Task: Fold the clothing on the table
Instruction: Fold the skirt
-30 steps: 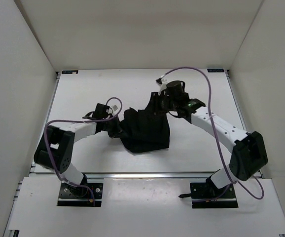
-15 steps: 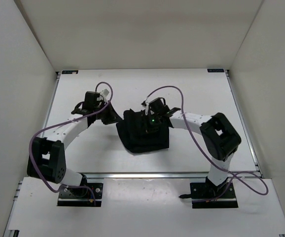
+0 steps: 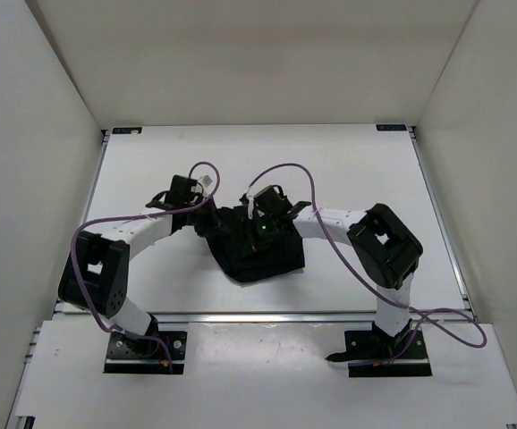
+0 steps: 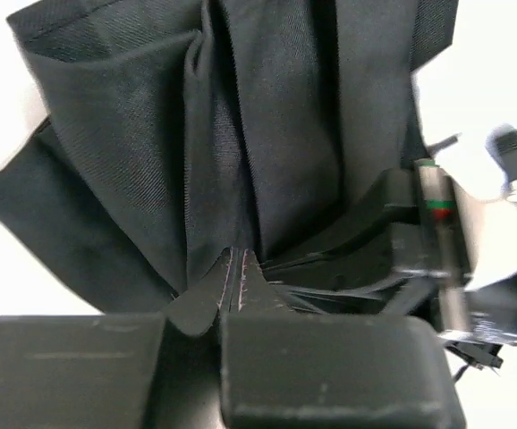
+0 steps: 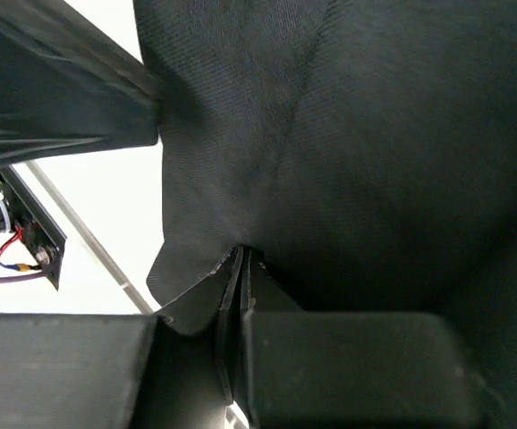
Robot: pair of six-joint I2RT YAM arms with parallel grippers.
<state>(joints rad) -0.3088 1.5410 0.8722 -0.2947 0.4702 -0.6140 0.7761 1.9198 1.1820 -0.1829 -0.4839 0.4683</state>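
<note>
- The black pleated skirt (image 3: pixel 263 259) is seen bunched on the white desk (image 3: pixel 348 170), near the front middle.
- Its left side is pinched by the left hand (image 4: pixel 239 279), fingers closed on fabric.
- Its middle is clamped by the right hand (image 5: pixel 241 268).
</note>
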